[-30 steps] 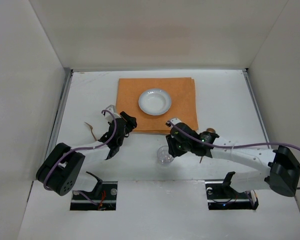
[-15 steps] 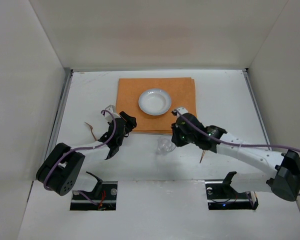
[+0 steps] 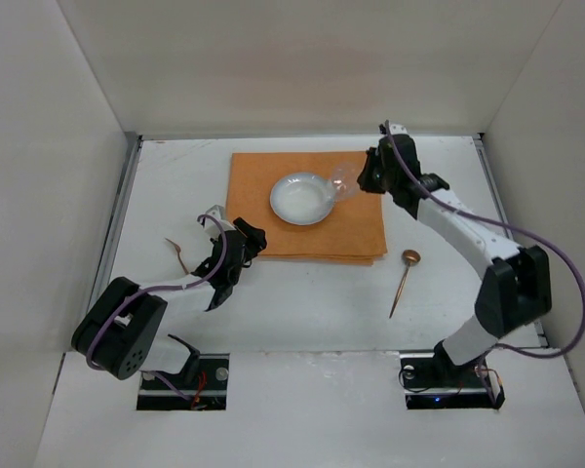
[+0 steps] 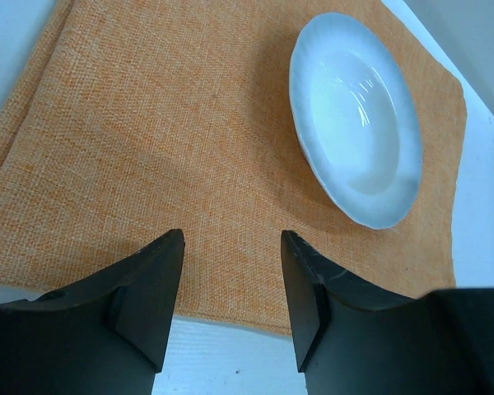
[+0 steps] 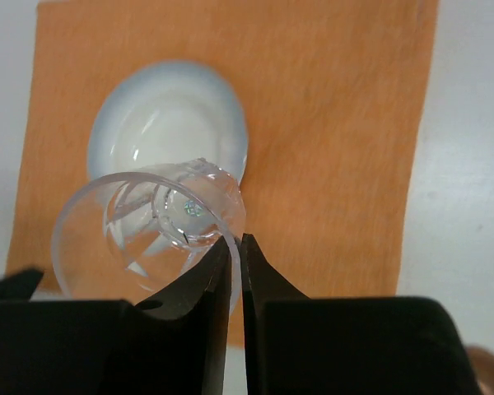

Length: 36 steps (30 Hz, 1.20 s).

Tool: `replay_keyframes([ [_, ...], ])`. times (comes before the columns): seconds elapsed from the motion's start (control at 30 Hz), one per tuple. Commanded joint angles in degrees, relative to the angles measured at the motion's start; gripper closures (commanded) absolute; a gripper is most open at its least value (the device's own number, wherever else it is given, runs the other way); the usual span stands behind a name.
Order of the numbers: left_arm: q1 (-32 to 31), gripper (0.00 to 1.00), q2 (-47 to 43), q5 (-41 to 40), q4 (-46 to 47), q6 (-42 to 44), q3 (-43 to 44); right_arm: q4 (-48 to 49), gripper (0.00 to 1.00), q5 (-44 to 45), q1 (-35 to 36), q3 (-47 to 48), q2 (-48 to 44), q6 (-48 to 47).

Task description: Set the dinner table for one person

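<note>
Right end effector [image 5: 236,247] is grasping the clear plastic cup [image 5: 140,230] by its rim, fingers pinched on the wall. The cup lies tilted on its side, over the right part of the orange rectangular cloth [image 3: 253,195] and at the right rim of the round white ceramic plate [image 3: 300,198]. Can't tell whether the cup touches either.

Left end effector [image 4: 230,247] is released, fingers apart and holding nothing, over the cloth's near edge.

The matte white bench [image 3: 175,185] with grey metal edge rails lies under everything; the cloth sits at its far centre with the plate on it.

A brown wooden spoon [image 3: 401,285] lies on bare bench right of the cloth. A small brown utensil [image 3: 175,251] lies left of it, too small to identify.
</note>
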Motion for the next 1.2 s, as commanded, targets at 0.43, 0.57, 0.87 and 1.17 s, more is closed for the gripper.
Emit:
replay_keyframes([
  [0.43,-0.8,0.53,-0.5,-1.1,1.1,1.0,0.5,-4.9,0.86,2.3,-10.6,33.2,31.8,-2.8],
  [0.57,-0.6,0.53,-0.3,-0.7,1.1,0.9,0.5,-8.3,0.86,3.2,-10.7,37.9,35.6,-3.7],
  [0.87,-0.2,0.52,-0.2,-0.4,1.1,1.0,0.5,-14.4,0.83,6.7,-10.6,45.5,42.5,-5.4],
  [1.17,0.4,0.52,-0.5,0.0,1.1,0.5,0.3,-13.4,0.56,7.2,-9.6,45.0,39.4,-5.1],
])
